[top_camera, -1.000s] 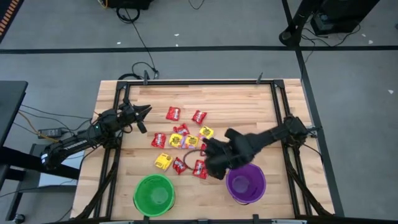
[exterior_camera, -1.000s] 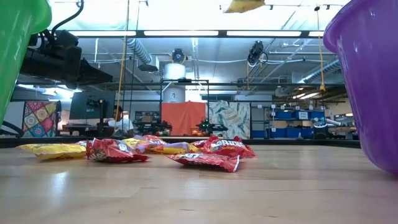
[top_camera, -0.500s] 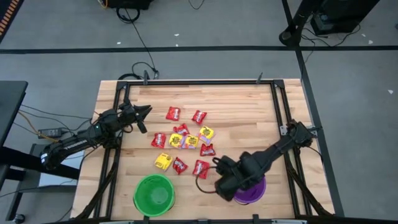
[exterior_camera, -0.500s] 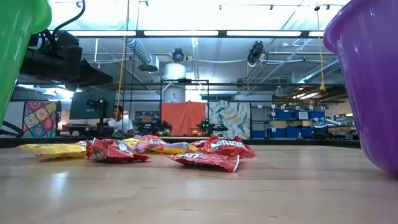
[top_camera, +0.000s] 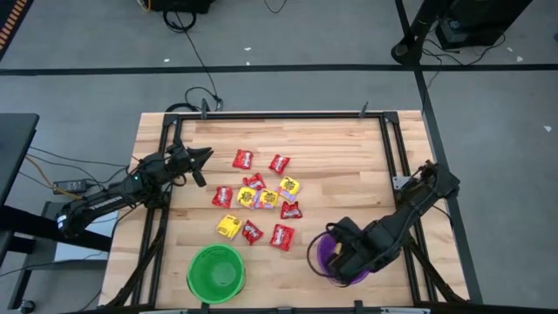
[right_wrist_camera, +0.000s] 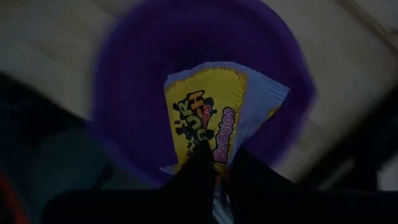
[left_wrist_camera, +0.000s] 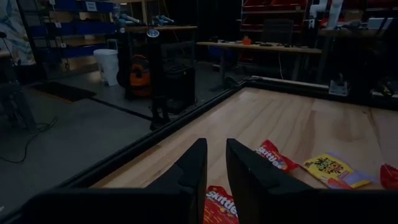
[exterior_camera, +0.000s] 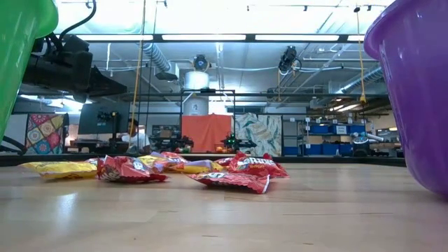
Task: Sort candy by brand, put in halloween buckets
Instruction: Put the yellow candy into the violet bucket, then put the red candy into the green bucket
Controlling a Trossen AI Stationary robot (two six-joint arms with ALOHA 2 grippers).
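Note:
Red and yellow candy packets (top_camera: 261, 199) lie flat in a loose cluster at mid-table, and the low view shows them too (exterior_camera: 231, 178). The green bucket (top_camera: 215, 272) and the purple bucket (top_camera: 324, 266) stand at the near edge. My right gripper (right_wrist_camera: 221, 158) hangs over the purple bucket's mouth (right_wrist_camera: 130, 93), shut on a yellow packet (right_wrist_camera: 205, 112). My left gripper (top_camera: 199, 159) waits slightly open near the table's left edge, left of the cluster. A red packet (left_wrist_camera: 273, 155) lies just beyond its fingers. My right gripper pinches the yellow packet between its two fingers (right_wrist_camera: 199, 163) at one end (right_wrist_camera: 217, 149), coming from above. The packet is lifted clear and sticks out past the fingertips, above the inside of the purple bucket.
A black metal frame (top_camera: 261, 115) runs along the far and side edges of the wooden table. Bare wood lies between the cluster and the buckets, and across the table's far right part (top_camera: 349, 157). In the low view both buckets (exterior_camera: 413, 91) loom at the picture's sides.
My right gripper has carried the yellow packet from the near side of the cluster toward the table's near edge and right. It now hangs over the purple bucket. The packet has left the low view. The other packets and my left arm have kept still.

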